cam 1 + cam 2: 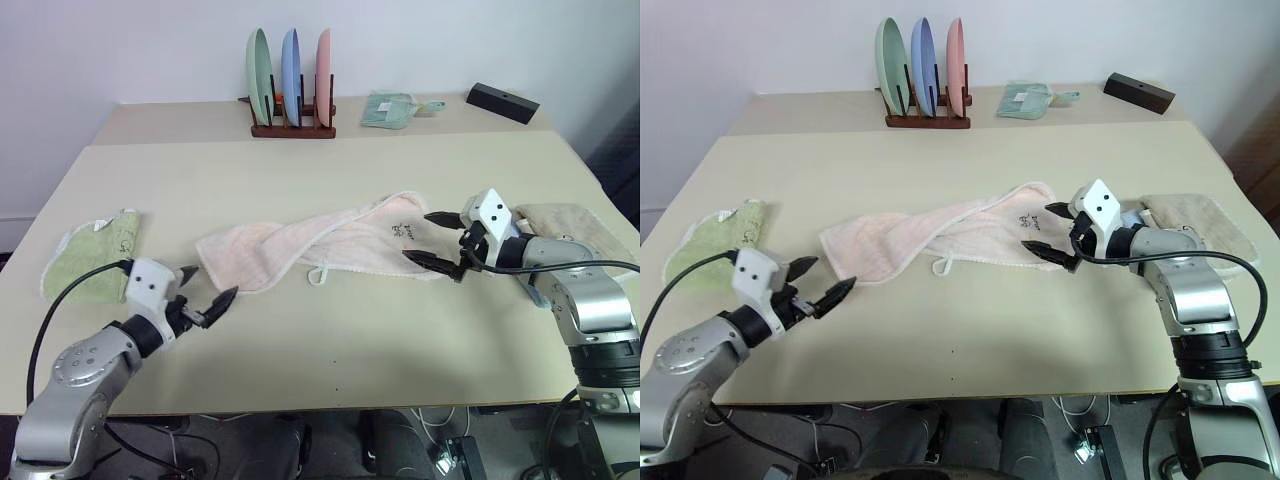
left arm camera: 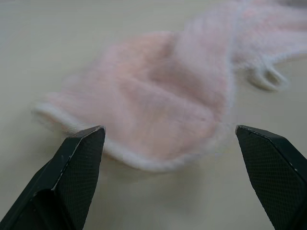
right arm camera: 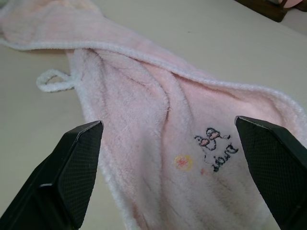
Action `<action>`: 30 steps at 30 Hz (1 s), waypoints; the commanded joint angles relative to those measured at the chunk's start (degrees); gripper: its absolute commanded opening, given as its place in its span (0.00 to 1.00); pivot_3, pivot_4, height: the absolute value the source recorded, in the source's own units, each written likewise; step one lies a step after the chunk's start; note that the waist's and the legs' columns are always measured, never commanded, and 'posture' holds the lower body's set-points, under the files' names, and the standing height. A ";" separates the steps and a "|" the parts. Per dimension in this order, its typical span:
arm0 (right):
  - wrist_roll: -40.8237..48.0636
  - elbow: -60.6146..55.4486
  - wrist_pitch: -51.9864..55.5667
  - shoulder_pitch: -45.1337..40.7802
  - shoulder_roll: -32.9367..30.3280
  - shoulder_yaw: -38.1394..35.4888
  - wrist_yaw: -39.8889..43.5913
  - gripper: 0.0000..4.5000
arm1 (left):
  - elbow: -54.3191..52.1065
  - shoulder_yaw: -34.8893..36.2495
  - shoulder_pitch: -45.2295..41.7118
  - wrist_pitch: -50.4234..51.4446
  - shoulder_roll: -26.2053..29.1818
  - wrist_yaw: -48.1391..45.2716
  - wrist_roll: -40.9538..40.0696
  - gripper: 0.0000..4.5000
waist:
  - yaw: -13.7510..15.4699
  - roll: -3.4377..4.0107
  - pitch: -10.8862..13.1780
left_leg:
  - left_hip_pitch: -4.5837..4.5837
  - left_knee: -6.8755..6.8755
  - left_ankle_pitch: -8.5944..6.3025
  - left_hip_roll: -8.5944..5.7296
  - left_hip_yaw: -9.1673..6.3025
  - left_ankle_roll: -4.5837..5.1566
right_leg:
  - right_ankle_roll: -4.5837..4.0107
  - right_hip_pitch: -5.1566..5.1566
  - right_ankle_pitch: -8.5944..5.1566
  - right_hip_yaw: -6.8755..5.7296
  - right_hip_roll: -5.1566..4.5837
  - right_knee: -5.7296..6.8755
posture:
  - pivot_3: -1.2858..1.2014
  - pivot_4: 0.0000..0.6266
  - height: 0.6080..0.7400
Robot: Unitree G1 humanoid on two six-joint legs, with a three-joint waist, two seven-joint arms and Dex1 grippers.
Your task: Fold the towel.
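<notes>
No fold made yet — the towel [image 1: 320,245] lies mid-counter [image 1: 330,330] as a loose, rumpled strip running from about 8 o'clock to 2 o'clock, its white loop [image 1: 318,274] hanging off the near edge and the embroidered mark [image 1: 404,229] at the right end. Left gripper [image 1: 208,297] sits just short of the towel's left end, jaws apart, holding nothing. Right gripper [image 1: 432,238] hovers at the right end by the mark, jaws also wide, nothing pinched. Looks like the pre-grasp stage — grabbing both ends, spreading flat and the fold itself are all left to do.
</notes>
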 commanded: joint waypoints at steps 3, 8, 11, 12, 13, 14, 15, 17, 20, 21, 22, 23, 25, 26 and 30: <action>0.34 -1.12 -0.88 0.54 -0.43 -0.77 0.28 1.00 | -0.55 -1.69 -0.34 -2.01 1.10 -1.06 2.51 0.99 | 0.00 0.00 0.00 | 0.01 0.00 0.00 0.06 0.00 -0.01 | 0.00 0.00 0.00 0.00 0.05 0.01 | 0.52 0.24 0.92; 2.60 -3.11 2.26 1.77 -0.27 -1.49 0.33 1.00 | 2.40 -2.38 -3.23 -1.56 4.23 -3.36 3.96 0.99 | 0.01 0.00 0.00 | 0.01 0.00 -0.01 0.07 0.00 -0.01 | -0.01 0.00 0.00 0.00 0.06 0.01 | 0.52 0.24 0.92; 1.30 -3.29 0.95 2.54 0.31 -1.16 -1.21 1.00 | 7.19 -4.70 -6.75 -2.78 6.32 -4.60 6.81 0.99 | 0.07 0.00 0.00 | 0.02 0.00 -0.01 0.06 0.01 -0.01 | -0.01 0.00 0.00 0.00 0.06 0.01 | 0.52 0.24 0.92; 1.11 -3.75 0.74 3.05 0.32 -1.16 -1.50 1.00 | 8.75 -6.33 -8.15 -3.31 7.44 -5.91 7.97 0.99 | 0.05 0.00 0.00 | 0.01 0.00 -0.01 0.06 0.00 -0.01 | -0.01 0.00 0.00 -0.01 0.06 0.00 | 0.52 0.24 0.92; 1.17 -4.27 0.67 3.46 0.29 -1.25 -1.67 1.00 | 10.01 -7.80 -9.44 -3.41 8.35 -7.34 8.76 0.99 | 0.05 0.00 0.00 | 0.01 0.00 -0.01 0.06 0.01 -0.01 | -0.01 0.00 0.00 -0.01 0.06 0.00 | 0.52 0.24 0.92; 1.49 -4.70 0.70 3.79 0.40 -1.62 -1.98 1.00 | 11.51 -9.20 -11.13 -3.41 8.87 -8.84 9.03 0.99 | 0.03 0.00 0.00 | 0.01 0.00 -0.01 0.05 0.01 -0.01 | 0.00 0.00 0.00 -0.01 0.06 -0.01 | 0.52 0.24 0.92; 1.70 -5.15 0.83 4.03 0.69 -1.81 -2.56 1.00 | 13.40 -10.32 -12.70 -4.15 9.38 -10.12 9.65 0.99 | 0.01 0.00 0.01 | 0.01 0.00 -0.01 0.05 0.02 0.00 | 0.00 -0.01 0.00 -0.01 0.06 -0.01 | 0.52 0.24 0.92; 1.66 -5.71 0.67 4.88 1.07 -1.98 -3.47 1.00 | 17.78 -12.42 -16.22 -5.68 9.73 -11.33 11.70 0.99 | 0.00 0.00 0.01 | 0.01 0.00 -0.02 0.05 0.02 0.00 | 0.00 -0.02 0.01 -0.01 0.06 0.00 | 0.52 0.24 0.92; 1.90 -7.61 0.84 6.74 1.32 -2.15 -4.43 1.00 | 23.25 -14.82 -21.23 -8.09 9.24 -13.40 13.64 0.99 | 0.00 0.00 0.01 | 0.02 -0.01 -0.02 0.06 0.02 -0.01 | 0.00 -0.02 0.01 -0.01 0.06 0.01 | 0.52 0.24 0.92; 1.90 -8.24 0.85 7.43 1.52 -2.17 -4.94 1.00 | 25.06 -15.35 -22.88 -8.98 8.74 -14.16 13.84 0.99 | 0.04 0.00 0.00 | 0.02 -0.01 -0.02 0.06 0.01 -0.01 | 0.00 -0.02 0.01 -0.01 0.06 0.01 | 0.52 0.24 0.92; 1.86 -8.43 0.67 7.99 1.61 -2.33 -5.28 1.00 | 26.53 -15.91 -24.44 -9.47 8.03 -14.48 14.08 0.99 | 0.01 0.00 0.00 | 0.01 0.00 -0.02 0.06 0.02 -0.01 | 0.00 -0.02 0.01 -0.01 0.06 0.01 | 0.52 0.24 0.92; 1.76 -8.59 0.49 8.42 1.73 -2.44 -5.67 1.00 | 27.65 -16.38 -25.56 -10.22 7.48 -14.80 14.42 0.87 | 0.00 0.00 0.01 | 0.02 -0.01 -0.02 0.06 0.01 -0.01 | 0.00 -0.02 0.01 -0.01 0.06 0.01 | 0.52 0.24 0.92; 1.74 -8.91 0.34 8.84 1.96 -2.56 -6.24 1.00 | 29.07 -16.91 -26.79 -11.32 6.84 -15.28 15.00 0.70 | -0.03 0.00 0.01 | 0.01 0.00 -0.02 0.05 0.02 -0.01 | 0.00 -0.02 0.02 -0.01 0.06 0.01 | 0.52 0.24 0.92; 1.81 -9.07 0.32 8.94 2.13 -2.60 -6.55 1.00 | 29.60 -17.03 -27.13 -11.77 6.65 -15.52 15.21 0.61 | -0.13 0.00 0.01 | 0.01 0.00 -0.02 0.05 0.02 -0.01 | 0.01 -0.02 0.02 -0.01 0.06 0.00 | 0.52 0.24 0.92; 1.90 -8.75 -0.36 9.22 2.28 -2.52 -6.95 1.00 | 30.47 -16.75 -26.89 -13.25 6.67 -16.37 15.64 0.12 | -0.18 0.00 0.01 | -0.01 -0.01 -0.03 0.06 0.02 -0.04 | 0.01 -0.09 0.02 0.00 0.08 0.03 | 0.52 0.24 0.92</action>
